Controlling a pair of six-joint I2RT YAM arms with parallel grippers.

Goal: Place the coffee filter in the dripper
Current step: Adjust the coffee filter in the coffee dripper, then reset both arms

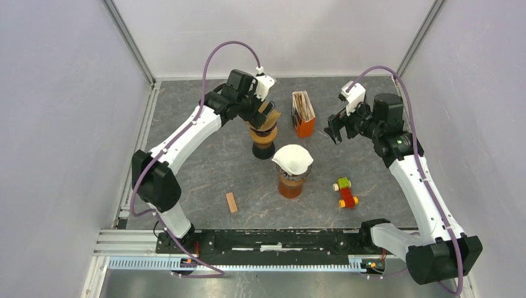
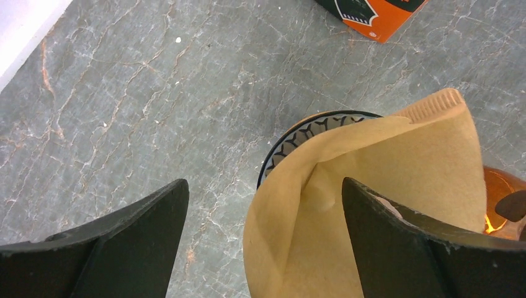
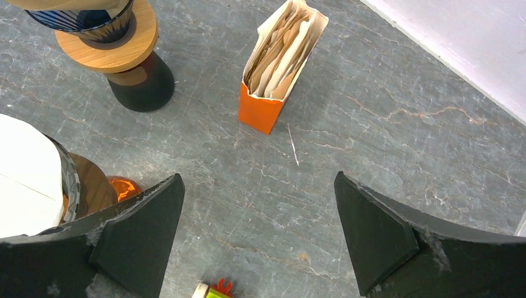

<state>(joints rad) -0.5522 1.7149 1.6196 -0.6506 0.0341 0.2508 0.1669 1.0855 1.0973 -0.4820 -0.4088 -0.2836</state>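
The left gripper (image 2: 265,186) hangs over the dripper (image 2: 298,133) with its jaws apart. The brown coffee filter (image 2: 384,180) sits in the cup between them, riding high on one side. It looks loose, so a finger brushing it could tip it onto the desk (image 2: 124,93). The print on the orange filter box (image 3: 263,112) is unreadable. The right gripper (image 3: 257,177) is spread wide and holds nothing.

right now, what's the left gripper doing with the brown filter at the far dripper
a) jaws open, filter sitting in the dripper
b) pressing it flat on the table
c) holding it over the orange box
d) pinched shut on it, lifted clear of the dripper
a: the left gripper has its jaws wide apart, and the brown filter stands in the cup of the patterned dripper.
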